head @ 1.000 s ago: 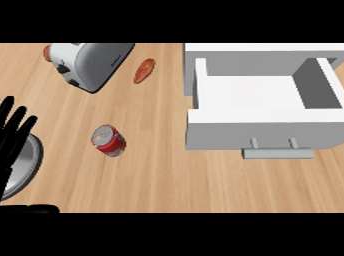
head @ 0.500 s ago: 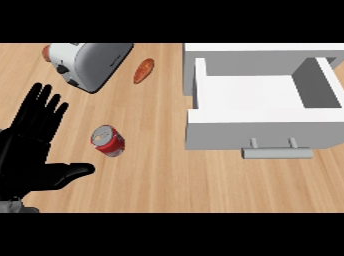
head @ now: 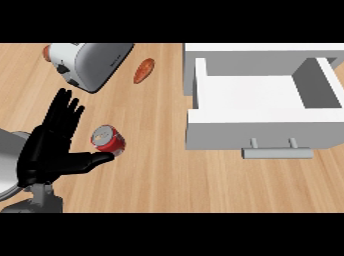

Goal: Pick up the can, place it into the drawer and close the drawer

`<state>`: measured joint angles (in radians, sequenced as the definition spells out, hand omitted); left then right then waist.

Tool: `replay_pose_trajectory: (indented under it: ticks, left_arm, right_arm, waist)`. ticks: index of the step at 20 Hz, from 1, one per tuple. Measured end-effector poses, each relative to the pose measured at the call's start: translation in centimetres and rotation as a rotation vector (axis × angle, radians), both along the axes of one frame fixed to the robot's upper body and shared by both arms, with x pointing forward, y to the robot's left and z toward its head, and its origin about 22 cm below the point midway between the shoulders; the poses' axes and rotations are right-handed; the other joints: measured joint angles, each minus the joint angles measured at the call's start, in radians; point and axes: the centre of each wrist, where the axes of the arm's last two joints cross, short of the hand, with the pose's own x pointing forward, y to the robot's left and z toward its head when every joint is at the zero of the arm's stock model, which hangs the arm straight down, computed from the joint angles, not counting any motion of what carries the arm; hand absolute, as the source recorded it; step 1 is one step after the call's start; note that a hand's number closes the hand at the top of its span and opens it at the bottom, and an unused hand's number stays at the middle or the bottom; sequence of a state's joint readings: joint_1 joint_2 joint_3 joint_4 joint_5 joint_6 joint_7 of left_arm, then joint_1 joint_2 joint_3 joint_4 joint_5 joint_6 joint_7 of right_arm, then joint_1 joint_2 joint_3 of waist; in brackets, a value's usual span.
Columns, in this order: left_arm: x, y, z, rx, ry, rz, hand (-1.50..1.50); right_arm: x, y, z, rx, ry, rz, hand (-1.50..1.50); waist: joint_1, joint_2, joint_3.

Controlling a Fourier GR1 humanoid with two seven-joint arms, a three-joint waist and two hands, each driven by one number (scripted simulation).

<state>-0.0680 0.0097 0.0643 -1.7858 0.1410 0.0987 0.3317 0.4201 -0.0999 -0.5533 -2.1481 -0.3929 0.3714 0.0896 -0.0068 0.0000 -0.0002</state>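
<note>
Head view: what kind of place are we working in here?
Most likely a kitchen counter: a wood-grain counter top with a toaster at the back, a red can beside the open left hand, and a white drawer pulled open on the right.

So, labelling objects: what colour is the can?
Red with a silver top, seen in the head view.

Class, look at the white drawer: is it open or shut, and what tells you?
Open. The white drawer is pulled out from its cabinet, its bare interior visible from above, grey handle forward.
</note>
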Motion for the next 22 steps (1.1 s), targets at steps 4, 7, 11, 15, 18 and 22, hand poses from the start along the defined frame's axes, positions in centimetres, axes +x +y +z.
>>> replay_pose_trajectory:
  ticks: [4,7,11,15,18,22]
  left_arm:
    - [0.4,-0.2,-2.2,0.010,0.012,0.017,-1.50]
    - [1.0,0.1,-4.0,0.015,0.026,0.042,-1.50]
    - [0.9,0.7,-6.0,0.030,0.029,0.068,-1.50]
    - [1.0,1.4,-7.8,0.039,0.034,0.108,-1.50]
    - [0.6,2.1,-9.7,0.047,0.039,0.123,-1.50]
    - [-0.1,2.9,-11.9,0.051,0.062,0.129,-1.50]
  right_arm:
    - [-0.3,-1.2,0.0,-0.006,-0.001,0.008,-1.50]
    - [-0.7,-1.0,0.5,-0.001,0.004,0.012,-1.50]
    - [-1.3,-1.7,0.4,0.002,0.003,0.010,-1.50]
    - [-1.6,-0.9,0.4,0.004,-0.001,0.016,-1.50]
    - [-1.6,-1.1,0.1,-0.005,-0.006,0.007,-1.50]
    - [-1.4,-0.6,0.1,-0.004,-0.009,0.010,-1.50]
  waist:
    - [0.000,0.000,0.000]
    - [-0.001,0.000,0.000]
    - [0.000,0.000,0.000]
    - [0.000,0.000,0.000]
    - [0.001,0.000,0.000]
    - [0.002,0.000,0.000]
